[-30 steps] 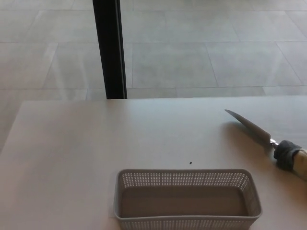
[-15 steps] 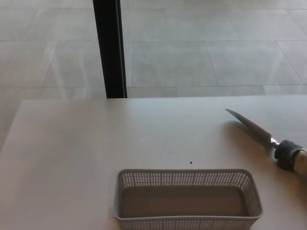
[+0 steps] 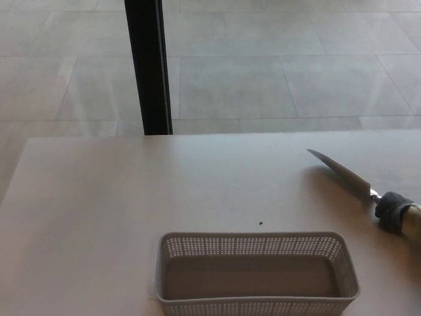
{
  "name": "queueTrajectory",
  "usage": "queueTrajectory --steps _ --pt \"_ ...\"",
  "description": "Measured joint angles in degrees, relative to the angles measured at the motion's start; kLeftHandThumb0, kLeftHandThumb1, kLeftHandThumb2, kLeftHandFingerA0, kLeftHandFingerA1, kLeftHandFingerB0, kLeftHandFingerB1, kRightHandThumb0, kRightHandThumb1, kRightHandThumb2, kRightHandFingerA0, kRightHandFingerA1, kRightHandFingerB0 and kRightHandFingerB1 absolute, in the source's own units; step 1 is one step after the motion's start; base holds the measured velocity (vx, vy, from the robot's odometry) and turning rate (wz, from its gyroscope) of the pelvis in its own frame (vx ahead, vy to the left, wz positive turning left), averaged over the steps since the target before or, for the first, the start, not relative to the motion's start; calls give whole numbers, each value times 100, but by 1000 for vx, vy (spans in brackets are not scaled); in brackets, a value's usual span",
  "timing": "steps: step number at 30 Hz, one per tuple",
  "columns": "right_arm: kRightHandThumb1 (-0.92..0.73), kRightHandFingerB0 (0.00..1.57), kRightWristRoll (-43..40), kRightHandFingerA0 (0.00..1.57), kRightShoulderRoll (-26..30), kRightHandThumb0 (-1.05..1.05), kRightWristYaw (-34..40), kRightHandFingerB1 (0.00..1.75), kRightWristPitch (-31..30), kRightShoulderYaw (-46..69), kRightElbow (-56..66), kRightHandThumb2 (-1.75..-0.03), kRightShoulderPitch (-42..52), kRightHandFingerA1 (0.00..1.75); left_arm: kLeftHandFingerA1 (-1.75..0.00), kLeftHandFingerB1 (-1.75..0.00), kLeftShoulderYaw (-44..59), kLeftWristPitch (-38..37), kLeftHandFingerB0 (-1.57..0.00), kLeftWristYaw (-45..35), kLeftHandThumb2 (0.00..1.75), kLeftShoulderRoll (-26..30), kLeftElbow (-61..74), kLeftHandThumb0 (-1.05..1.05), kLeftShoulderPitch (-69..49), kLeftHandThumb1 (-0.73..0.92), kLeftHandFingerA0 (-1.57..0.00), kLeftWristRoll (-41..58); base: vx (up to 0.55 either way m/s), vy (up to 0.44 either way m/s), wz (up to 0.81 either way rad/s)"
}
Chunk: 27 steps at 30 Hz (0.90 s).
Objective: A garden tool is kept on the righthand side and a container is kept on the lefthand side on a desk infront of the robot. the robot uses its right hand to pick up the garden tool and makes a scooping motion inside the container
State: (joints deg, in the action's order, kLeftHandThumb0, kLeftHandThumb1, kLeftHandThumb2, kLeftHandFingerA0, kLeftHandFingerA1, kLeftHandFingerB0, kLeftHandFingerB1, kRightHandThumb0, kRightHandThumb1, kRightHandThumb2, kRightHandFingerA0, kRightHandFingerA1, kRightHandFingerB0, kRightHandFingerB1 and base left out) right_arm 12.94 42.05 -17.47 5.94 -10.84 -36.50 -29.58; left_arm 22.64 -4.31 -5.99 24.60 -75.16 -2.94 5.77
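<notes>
two things rest apart: trowel [image 3: 358, 186], basket [image 3: 256, 273].

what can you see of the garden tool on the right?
The garden tool lies flat on the desk, to the right of and beyond the basket and clear of it. A narrow, pointed, grey metal-looking blade aims up-left; a dark collar joins it to a pale handle that runs off the right edge. No hand touches it.

You saw a grey basket [image 3: 256, 273] near the desk's [image 3: 99, 197] front edge, with a trowel [image 3: 365, 191] lying well apart at the right.
</notes>
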Motion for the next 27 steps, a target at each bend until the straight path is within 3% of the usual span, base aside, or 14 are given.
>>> queueTrajectory --steps 1,2,17,18,19,20,21,23,27 --pt "-61 9 56 13 -34 -75 4 40 1 -63 -96 -93 -65 46 -69 -49 -15 -2 -61 0 59 0 -3 -59 -8 63 -69 -3 0 0 0" --pt "-78 15 137 19 -91 -75 23 27 1 -157 -234 -64 -161 36 -64 -48 -22 -3 -58 0 59 -1 -6 -58 -17 65 -67 -3 0 0 0" --pt "-69 21 876 13 -700 -72 192 28 -189 -885 -1293 -61 -608 48 -66 -47 -88 -28 -58 -14 59 -20 -14 -62 -19 63 -68 -3 0 0 0" --pt "-71 18 912 12 -728 -72 197 28 -238 -916 -1304 -62 -613 49 -68 -49 -89 -30 -59 -18 59 -21 -13 -63 -21 63 -66 -3 0 0 0" --pt "-41 0 970 3 -768 -38 208 49 -330 -981 -1308 -100 -640 53 -69 -49 -93 -33 -60 -25 59 -22 -8 -63 -23 63 -68 -3 0 0 0" --pt "-40 0 1009 3 -788 -38 208 49 -388 -1029 -1308 -100 -663 53 -72 -49 -101 -36 -62 -27 59 -23 -5 -62 -21 63 -72 -4 0 0 0" --pt "-54 13 1070 0 -820 -78 207 39 -486 -1121 -1312 -94 -700 49 -72 -50 -114 -37 -62 -27 59 -26 -3 -61 -12 63 -72 -4 0 0 0" --pt "-56 0 1169 12 -866 -80 183 32 -641 -1271 -1327 -95 -784 55 -70 -48 -133 -38 -60 -27 59 -34 1 -63 -9 64 -72 -5 0 0 0" --pt "-56 4 1383 8 -962 -77 124 32 -963 -1580 -1290 -91 -923 50 -65 -46 -192 -47 -58 -28 59 -37 0 -62 -16 64 -68 -11 0 0 0"
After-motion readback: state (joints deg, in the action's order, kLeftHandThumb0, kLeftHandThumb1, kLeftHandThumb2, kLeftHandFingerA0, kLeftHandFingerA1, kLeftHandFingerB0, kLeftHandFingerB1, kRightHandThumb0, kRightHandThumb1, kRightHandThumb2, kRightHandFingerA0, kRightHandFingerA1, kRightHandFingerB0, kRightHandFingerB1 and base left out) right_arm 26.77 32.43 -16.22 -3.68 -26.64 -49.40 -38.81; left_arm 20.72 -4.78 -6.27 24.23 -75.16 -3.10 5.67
